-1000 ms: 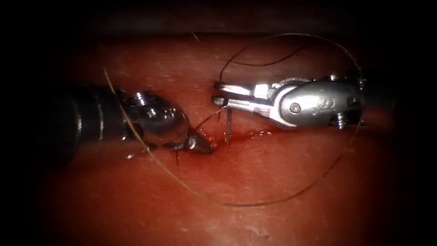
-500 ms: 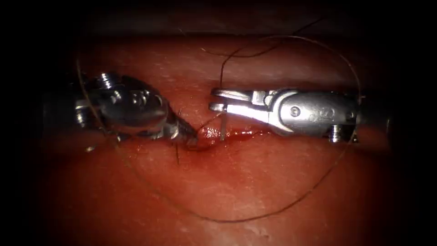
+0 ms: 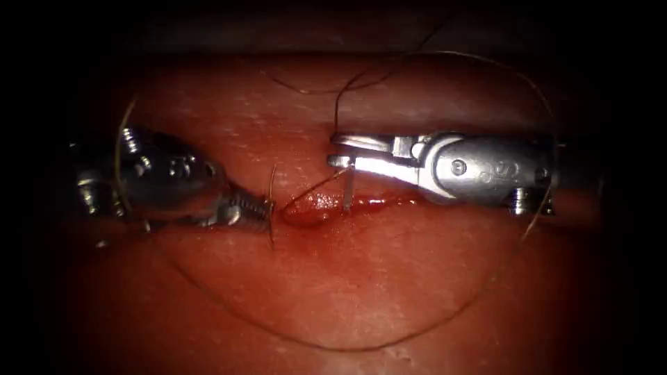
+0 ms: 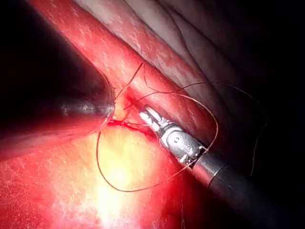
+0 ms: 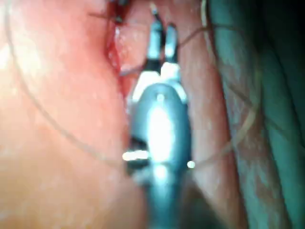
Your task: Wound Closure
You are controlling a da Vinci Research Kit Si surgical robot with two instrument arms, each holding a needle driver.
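Endoscope view first: we judge the closure barely begun. The cut (image 3: pixel 326 203) gapes across the tissue (image 3: pixel 347 292), red fluid (image 3: pixel 379 202) lies along it, and we see no finished stitch over it.

The right tool (image 3: pixel 335 151) hangs just above the cut and pinches the needle (image 3: pixel 347 191) near its upper end. The needle drops straight down and its lower tip meets the cut. The thread (image 3: pixel 361 345) curves slackly from those jaws to the cut's left end, then sweeps wide below the cut.

The left tool (image 3: pixel 266 208) sits just left of the cut with its jaws pressed together. A thin strand (image 3: pixel 272 198) crosses its tip, but we cannot tell whether it is gripped.

A second ago the left tip was down at the cut's left end. It has since backed off to the left, while the right tool has scarcely moved.
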